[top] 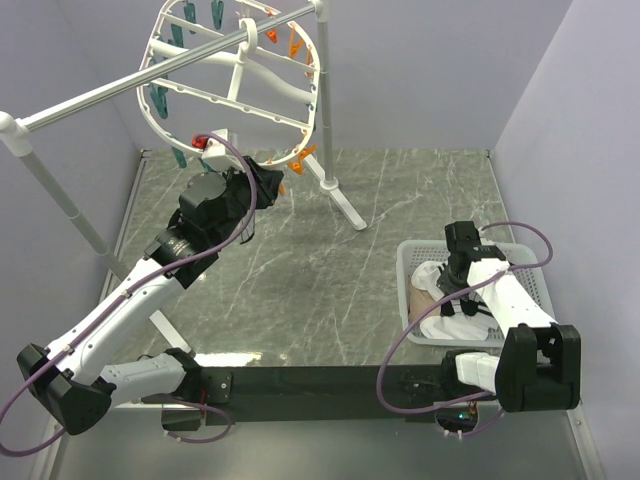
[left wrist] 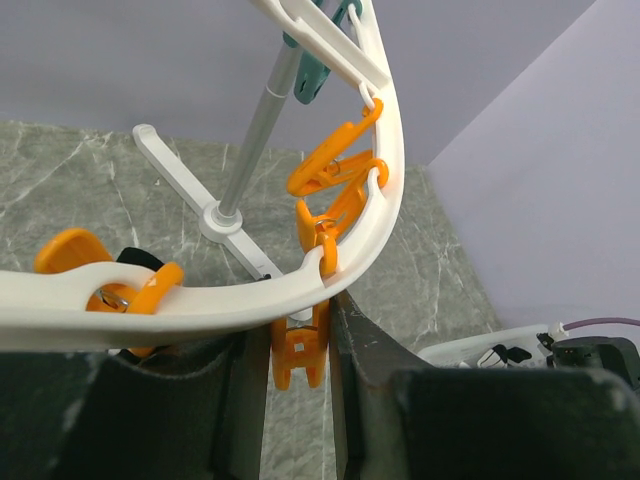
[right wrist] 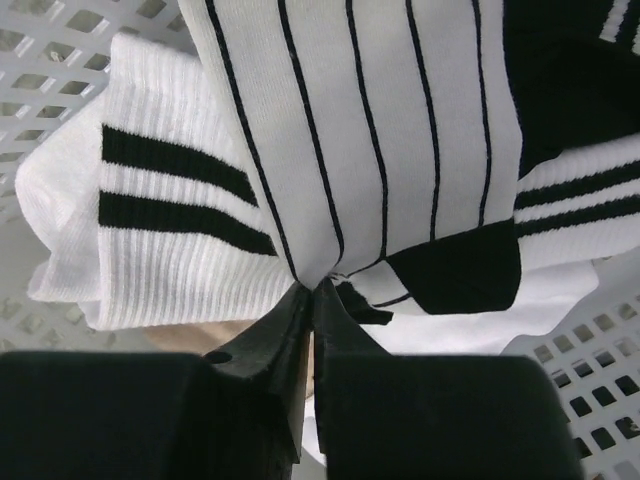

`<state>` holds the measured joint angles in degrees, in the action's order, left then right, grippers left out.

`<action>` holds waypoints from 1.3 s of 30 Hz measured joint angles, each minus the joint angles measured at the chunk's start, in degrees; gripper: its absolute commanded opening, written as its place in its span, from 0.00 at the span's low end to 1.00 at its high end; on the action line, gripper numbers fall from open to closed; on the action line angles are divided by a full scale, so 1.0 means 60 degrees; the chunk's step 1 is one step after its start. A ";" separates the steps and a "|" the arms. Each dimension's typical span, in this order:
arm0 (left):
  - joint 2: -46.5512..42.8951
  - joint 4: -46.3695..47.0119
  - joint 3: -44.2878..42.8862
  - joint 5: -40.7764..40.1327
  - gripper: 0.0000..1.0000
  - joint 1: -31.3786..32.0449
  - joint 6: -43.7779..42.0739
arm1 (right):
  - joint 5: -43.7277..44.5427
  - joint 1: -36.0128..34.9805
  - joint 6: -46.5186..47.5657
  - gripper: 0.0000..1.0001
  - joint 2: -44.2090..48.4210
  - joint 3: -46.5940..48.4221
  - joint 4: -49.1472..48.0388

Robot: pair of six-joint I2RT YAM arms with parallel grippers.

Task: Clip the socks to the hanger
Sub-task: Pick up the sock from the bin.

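Note:
The hanger (top: 240, 70), a white oval frame with orange and teal clips, hangs from a rail at the back left. My left gripper (top: 262, 188) is up at its lower rim (left wrist: 220, 305), shut on an orange clip (left wrist: 298, 355) that hangs below the rim. A black sock (top: 268, 176) dangles beside that gripper; how it is attached I cannot tell. My right gripper (top: 455, 298) is down in the basket, shut on a fold of the thin striped sock (right wrist: 370, 120). Around it lie a white sock with two black bands (right wrist: 150, 250) and a black sock (right wrist: 570, 70).
The white lattice basket (top: 530, 272) sits at the right near my right arm's base. A silver rail (top: 130, 85) crosses the back left on white posts. Its white foot (top: 340, 205) reaches onto the marble table.

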<state>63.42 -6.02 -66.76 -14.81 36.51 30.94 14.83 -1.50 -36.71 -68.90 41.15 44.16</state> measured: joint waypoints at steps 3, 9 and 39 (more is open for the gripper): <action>0.0000 0.0000 0.0000 0.0007 0.23 -0.0007 0.0004 | 0.0102 -0.0004 -0.0004 0.00 0.0036 0.0004 0.0033; 0.0000 0.0000 0.0000 0.0062 0.23 -0.0040 0.0018 | -0.0117 -0.0007 -0.0022 0.00 0.0390 0.0372 0.0495; -0.0117 0.0076 0.0127 0.0149 0.23 -0.0055 0.0036 | -0.4240 -0.0022 -0.3184 0.00 0.1880 -0.0313 -0.4288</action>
<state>62.72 -5.56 -66.00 -13.91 36.18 31.16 -10.61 -1.63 -55.81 -57.63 39.27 18.44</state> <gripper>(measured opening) 0.298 0.010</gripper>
